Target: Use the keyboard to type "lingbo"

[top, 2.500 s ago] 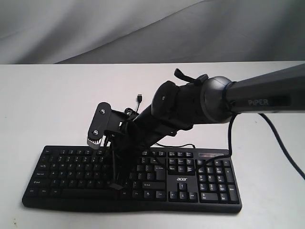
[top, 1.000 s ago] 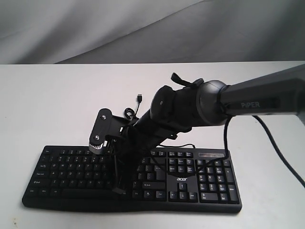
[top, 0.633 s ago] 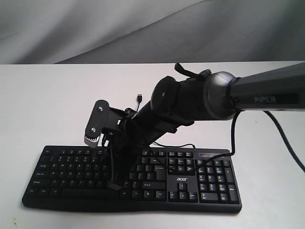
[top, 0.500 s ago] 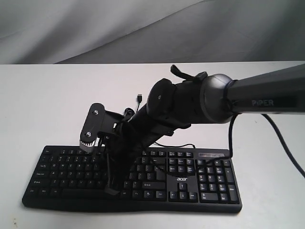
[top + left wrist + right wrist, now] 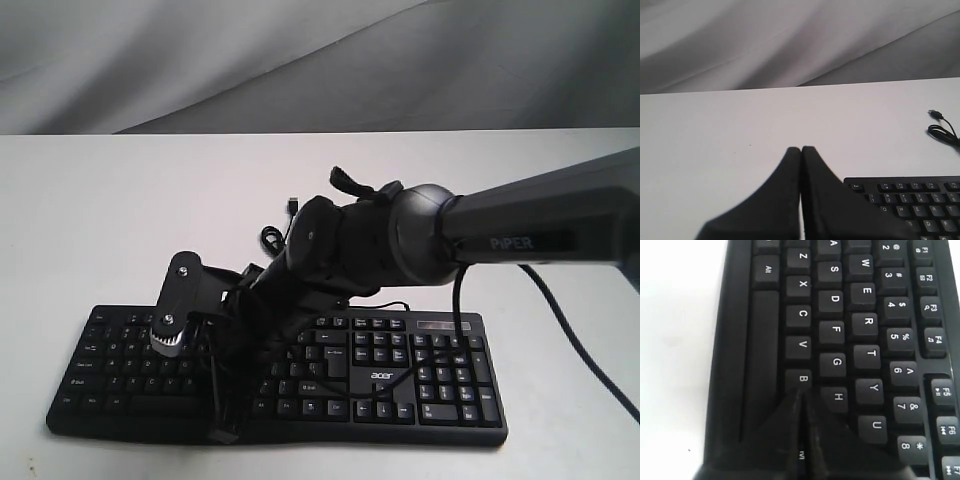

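Observation:
The black keyboard [image 5: 440, 372] lies on the white table, with its number pad and white "acer" logo on the right. My right arm reaches across it from the right. My right gripper [image 5: 222, 435] is shut with nothing in it and points down over the letter keys, left of the middle. In the right wrist view the right gripper [image 5: 801, 393] has its closed tips at the edge of the B key [image 5: 802, 378], between V and the covered N. Whether they touch the key cannot be told. My left gripper [image 5: 801, 148] is shut and empty, off the Esc corner of the keyboard [image 5: 912, 205].
The keyboard's thin black cable lies coiled behind it, its USB plug [image 5: 291, 205] loose on the table and also seen as the plug [image 5: 936, 113] in the left wrist view. A grey cloth backdrop [image 5: 300, 60] hangs behind the white table [image 5: 100, 220].
My right gripper has swung left and lower over the letter keys, toward the keyboard's front edge, staying shut. The keyboard has not moved.

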Motion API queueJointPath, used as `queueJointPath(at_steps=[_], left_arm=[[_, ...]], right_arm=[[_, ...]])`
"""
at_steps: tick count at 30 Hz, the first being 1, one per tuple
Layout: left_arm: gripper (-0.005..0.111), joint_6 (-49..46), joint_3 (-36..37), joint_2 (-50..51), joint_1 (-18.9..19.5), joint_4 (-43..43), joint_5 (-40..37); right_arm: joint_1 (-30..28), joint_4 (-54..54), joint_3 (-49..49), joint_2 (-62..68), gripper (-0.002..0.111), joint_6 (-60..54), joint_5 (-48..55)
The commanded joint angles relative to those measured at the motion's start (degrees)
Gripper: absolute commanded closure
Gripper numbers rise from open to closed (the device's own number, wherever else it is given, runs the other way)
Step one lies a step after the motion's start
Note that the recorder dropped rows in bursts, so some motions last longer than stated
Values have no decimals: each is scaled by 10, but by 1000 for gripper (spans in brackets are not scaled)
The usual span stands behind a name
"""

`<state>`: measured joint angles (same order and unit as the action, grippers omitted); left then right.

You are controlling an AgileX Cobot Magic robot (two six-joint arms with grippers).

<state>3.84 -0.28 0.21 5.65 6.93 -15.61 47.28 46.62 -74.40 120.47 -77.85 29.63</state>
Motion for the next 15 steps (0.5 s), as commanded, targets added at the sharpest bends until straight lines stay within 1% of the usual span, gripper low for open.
queueJointPath(at_steps=[1, 15], left_arm=[[106, 1, 3, -2, 1, -2, 4], [106, 1, 3, -2, 1, -2, 4]], right_arm=[[3, 4, -1, -2, 108, 0, -1], [7, 5, -1, -1, 108, -2, -5]])
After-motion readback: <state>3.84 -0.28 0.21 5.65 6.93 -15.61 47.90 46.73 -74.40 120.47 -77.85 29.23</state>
